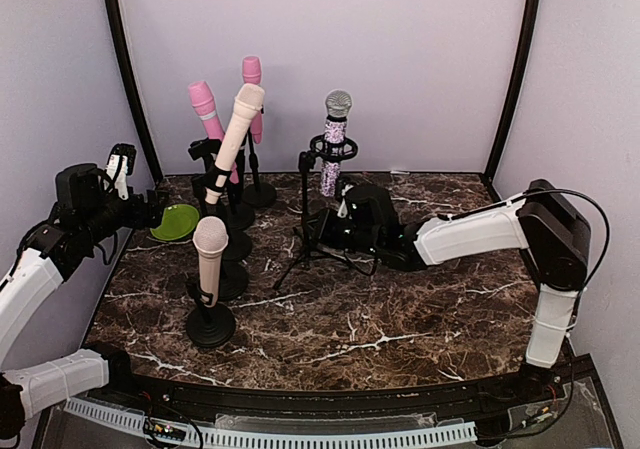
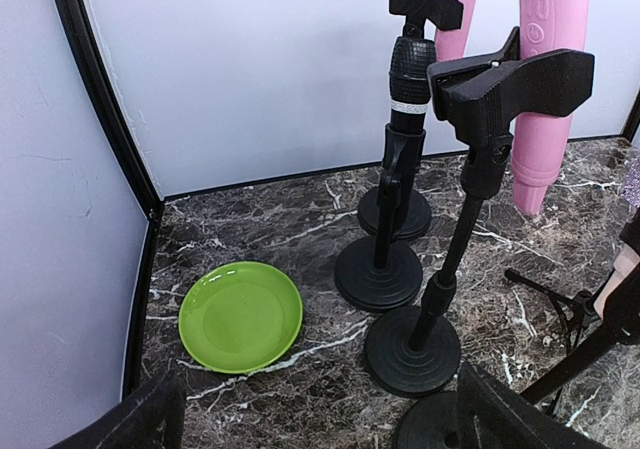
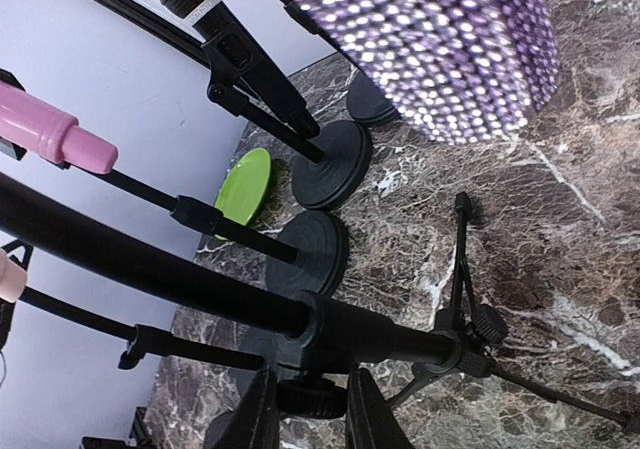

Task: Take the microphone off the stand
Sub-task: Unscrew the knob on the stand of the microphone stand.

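Observation:
A purple glitter microphone (image 1: 333, 154) stands upright in the ring holder of a black tripod stand (image 1: 306, 231) at mid-table. In the right wrist view its sparkly body (image 3: 450, 49) fills the top. My right gripper (image 3: 310, 409) is low on the stand's pole (image 3: 380, 331), shut on the black clamp knob (image 3: 310, 397) under the pole joint. From above, that right gripper (image 1: 335, 231) sits beside the tripod, below the microphone. My left gripper (image 2: 320, 429) hangs open and empty at the far left, over the marble near a green plate (image 2: 240, 315).
Left of the tripod are several round-base stands: a beige microphone (image 1: 210, 254) in front, a tilted cream one (image 1: 236, 134), two pink ones (image 1: 207, 109) behind. A clip stand (image 2: 505, 84) holding a black microphone rises among them. The green plate (image 1: 175, 222) lies by the left wall.

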Motion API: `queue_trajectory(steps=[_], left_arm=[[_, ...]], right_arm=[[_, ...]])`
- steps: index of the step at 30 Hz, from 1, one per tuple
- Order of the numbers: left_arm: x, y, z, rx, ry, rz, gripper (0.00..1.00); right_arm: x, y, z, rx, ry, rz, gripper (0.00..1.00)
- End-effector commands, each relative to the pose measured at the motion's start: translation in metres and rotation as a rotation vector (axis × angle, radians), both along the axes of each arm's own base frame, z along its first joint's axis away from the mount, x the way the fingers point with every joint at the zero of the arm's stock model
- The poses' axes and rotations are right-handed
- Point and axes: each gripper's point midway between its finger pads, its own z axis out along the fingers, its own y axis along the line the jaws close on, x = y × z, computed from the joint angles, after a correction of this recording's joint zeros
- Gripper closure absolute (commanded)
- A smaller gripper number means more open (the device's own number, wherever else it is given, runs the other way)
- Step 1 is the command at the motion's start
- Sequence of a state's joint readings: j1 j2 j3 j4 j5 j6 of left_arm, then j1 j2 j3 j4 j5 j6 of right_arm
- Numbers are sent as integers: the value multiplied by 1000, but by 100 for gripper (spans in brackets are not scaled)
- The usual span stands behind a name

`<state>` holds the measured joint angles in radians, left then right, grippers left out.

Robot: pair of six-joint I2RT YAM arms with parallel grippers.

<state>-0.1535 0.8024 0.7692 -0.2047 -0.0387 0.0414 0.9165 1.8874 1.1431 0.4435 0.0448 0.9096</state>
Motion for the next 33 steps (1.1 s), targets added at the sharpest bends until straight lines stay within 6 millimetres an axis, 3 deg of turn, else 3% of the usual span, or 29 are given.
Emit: queue_trajectory(steps=[1, 22, 33], left_arm=[[0, 2, 4, 6, -25, 1, 4], [3, 5, -4, 23, 0, 21, 4], [2, 4, -2, 19, -6, 12, 4]], right_arm=[[-1, -2, -3, -171, -57, -37, 92], [-6, -18, -17, -668, -226, -22, 93], [-14, 4, -30, -787, -297, 103, 93]])
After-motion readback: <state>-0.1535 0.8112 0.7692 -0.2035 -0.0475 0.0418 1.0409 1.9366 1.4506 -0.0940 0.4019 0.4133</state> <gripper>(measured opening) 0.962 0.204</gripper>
